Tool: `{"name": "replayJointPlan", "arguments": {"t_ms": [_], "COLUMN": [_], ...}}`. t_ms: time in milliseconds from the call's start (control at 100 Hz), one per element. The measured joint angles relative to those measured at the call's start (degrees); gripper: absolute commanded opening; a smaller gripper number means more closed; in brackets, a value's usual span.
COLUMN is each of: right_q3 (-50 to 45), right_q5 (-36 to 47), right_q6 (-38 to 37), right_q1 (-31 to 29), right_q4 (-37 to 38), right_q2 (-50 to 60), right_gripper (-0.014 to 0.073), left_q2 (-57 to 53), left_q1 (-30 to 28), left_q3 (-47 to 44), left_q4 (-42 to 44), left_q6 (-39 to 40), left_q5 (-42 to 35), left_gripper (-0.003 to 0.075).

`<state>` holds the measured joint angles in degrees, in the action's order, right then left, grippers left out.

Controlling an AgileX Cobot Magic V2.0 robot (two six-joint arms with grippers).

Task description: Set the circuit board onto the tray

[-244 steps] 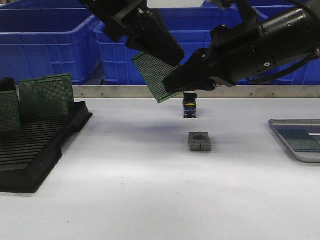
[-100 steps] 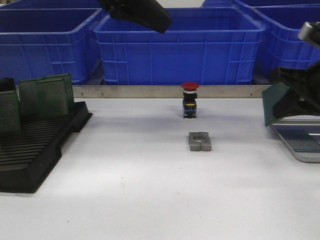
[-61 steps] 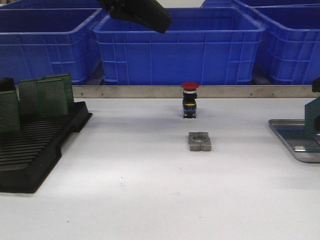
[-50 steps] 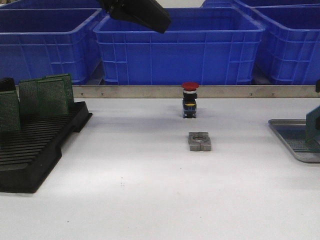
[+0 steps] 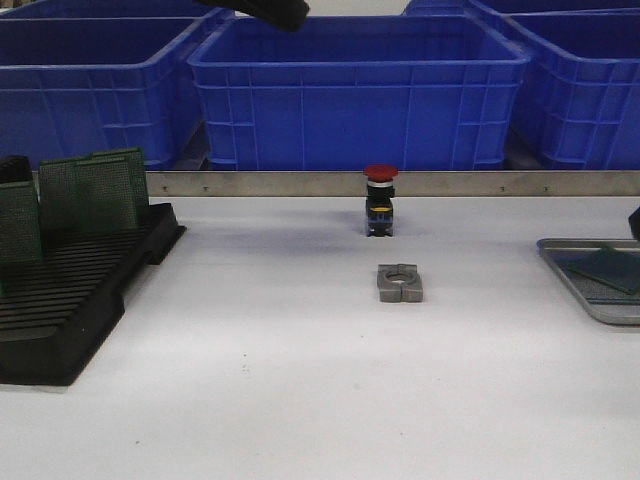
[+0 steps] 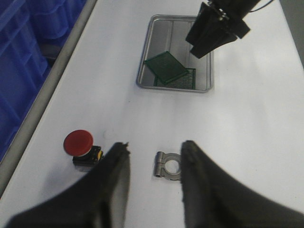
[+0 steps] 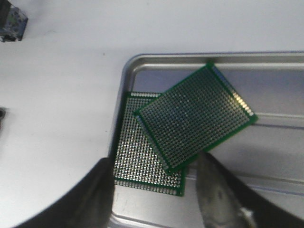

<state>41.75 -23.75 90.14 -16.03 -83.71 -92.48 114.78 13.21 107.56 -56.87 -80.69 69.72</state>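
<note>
Nearest you in the front view, the white table (image 5: 300,400) lay bare, with a black slotted rack (image 5: 70,300) at its left edge holding several green perforated boards (image 5: 95,195) upright at its far end. At the middle of the table sat a small grey metal clamp block (image 5: 400,283), and just beyond it a red-capped push button (image 5: 380,200) stood upright. At the right edge lay the silver tray (image 5: 585,290), only partly in view.

Your right tool (image 7: 154,190) hung above the tray with its fingers (image 7: 99,194) spread wide and holding nothing. Under it, the circuit board (image 7: 195,116) lay flat in the tray, turned at an angle and partly overlapping a second green board (image 7: 142,156) that lay square near the tray's corner. The two boards touched; the angled one was on top.

Your left tool (image 6: 154,171) was raised well above the middle of the table, its fingers (image 6: 114,180) apart and empty, over the clamp block and the button.

Farthest back, past a metal rail (image 5: 350,183), stood a row of blue plastic crates (image 5: 355,90).
</note>
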Motion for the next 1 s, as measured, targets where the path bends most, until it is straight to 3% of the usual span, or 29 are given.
{"name": "replayJointPlan", "arguments": {"t_ms": [140,310,650,860,1000], "right_q3": [0.00,-0.12,-0.99,-3.81,-5.99], "right_q5": [-2.16,-5.50,-6.63,-1.66,2.27], "right_q6": [0.00,0.00,0.00,0.00,0.11], "right_q1": [0.00,0.00,1.96,11.29,18.41], "right_q4": [2.19,4.37,2.21,-0.32,-1.66], "right_q2": [5.33,11.84,23.32,29.87,33.95], "right_gripper": [-0.0121,-0.0107,-0.0107,-0.0107,-0.0107], "left_q2": [-0.52,-2.52,-11.62,-17.63,-23.05], "left_q1": [-2.50,-4.45,-5.09,-5.09,-5.09], "left_q3": [0.32,0.32,0.32,-1.22,-6.23], "left_q4": [0.00,1.14,12.15,14.72,15.29], "left_q6": [5.77,8.93,17.75,23.67,26.56], "left_q5": [0.00,0.00,1.12,1.27,-3.82], "left_gripper": [-0.0020,-0.0020,-0.0020,-0.0020,-0.0020]}}
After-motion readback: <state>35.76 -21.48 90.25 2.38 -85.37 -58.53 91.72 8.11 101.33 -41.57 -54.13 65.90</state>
